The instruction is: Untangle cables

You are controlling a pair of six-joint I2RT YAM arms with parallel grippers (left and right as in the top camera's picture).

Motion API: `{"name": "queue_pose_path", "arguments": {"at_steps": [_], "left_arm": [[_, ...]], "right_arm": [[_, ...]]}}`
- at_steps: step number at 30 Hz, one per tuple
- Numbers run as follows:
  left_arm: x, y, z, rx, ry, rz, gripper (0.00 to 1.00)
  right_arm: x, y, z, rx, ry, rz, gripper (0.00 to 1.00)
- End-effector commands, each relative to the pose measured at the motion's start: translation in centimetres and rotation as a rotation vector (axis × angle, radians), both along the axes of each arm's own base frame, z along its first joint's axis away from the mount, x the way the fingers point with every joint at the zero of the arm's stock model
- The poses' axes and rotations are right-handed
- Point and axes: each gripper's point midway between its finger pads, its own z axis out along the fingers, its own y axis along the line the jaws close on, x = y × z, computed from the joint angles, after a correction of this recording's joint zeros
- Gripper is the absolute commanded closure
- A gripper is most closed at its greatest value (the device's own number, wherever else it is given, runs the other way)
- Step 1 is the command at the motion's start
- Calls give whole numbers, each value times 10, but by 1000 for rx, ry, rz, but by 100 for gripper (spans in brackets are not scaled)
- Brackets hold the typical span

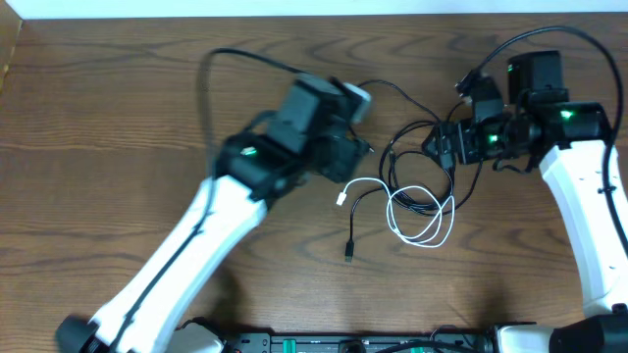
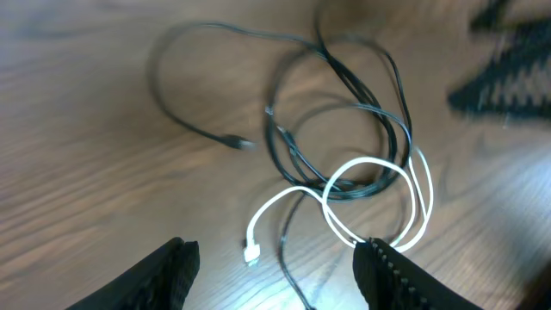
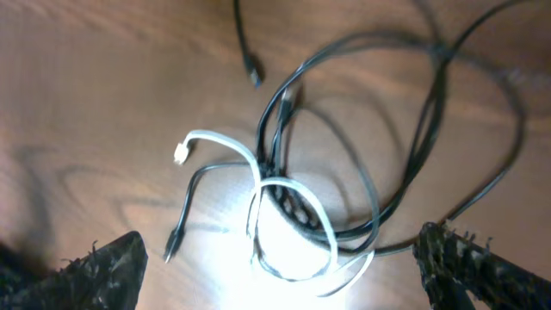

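The cables lay in one loose heap right of the middle of the wooden table (image 1: 98, 118), about midway between its far and near edges, between the two arms. The left gripper (image 2: 275, 258) hung over the heap's left side with its fingers spread and nothing between them. The right gripper (image 3: 284, 263) hovered above the right side, likewise spread and empty.

The main risk looked like a pinch that took more than one strand. The white cable (image 1: 422, 224) coiled in two loops that crossed the black cables (image 2: 274, 138), so closing at a crossing would probably have dragged the whole bundle and tightened it. Pulling both arms apart on the same cord could have cinched a loop into a knot. The free ends seemed the safer holds: the white plug (image 2: 252, 254) and a black plug (image 1: 349, 257) lay clear toward the near edge.

The left arm's own thick cord (image 1: 206, 88) arched over the far-left part of the table and might have snagged on a wide sweep. With the two wrists close together, a collision was also possible.
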Motion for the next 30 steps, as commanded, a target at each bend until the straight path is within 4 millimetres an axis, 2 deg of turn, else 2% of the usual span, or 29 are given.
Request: {"name": "queue_pose_path", "arguments": {"at_steps": [1, 3, 6, 9, 12, 14, 21, 26, 30], "left_arm": [[0, 40, 37, -79, -34, 155, 37], [0, 60, 51, -105, -49, 218, 37], [-2, 86, 69, -148, -74, 308, 37], [-5, 102, 81, -180, -94, 365, 37], [-7, 109, 85, -183, -103, 382, 37], [-9, 110, 82, -176, -93, 384, 37], [-11, 111, 64, -138, -28, 389, 37], [-12, 120, 50, -76, 11, 425, 37], [-15, 123, 41, -49, 43, 432, 37]], "right_arm": [[-13, 13, -9, 2, 90, -8, 5], [-23, 14, -15, -33, 146, -40, 9], [-35, 7, -24, -119, 229, -183, 9], [-47, 12, -27, -142, 289, -278, 9], [-59, 18, -30, -168, 337, -355, 9], [-67, 17, -35, -225, 356, -418, 8], [-95, 29, -64, -331, 392, -439, 8], [-109, 42, -97, -342, 397, -450, 13], [-108, 53, -123, -326, 340, -431, 21]]}}
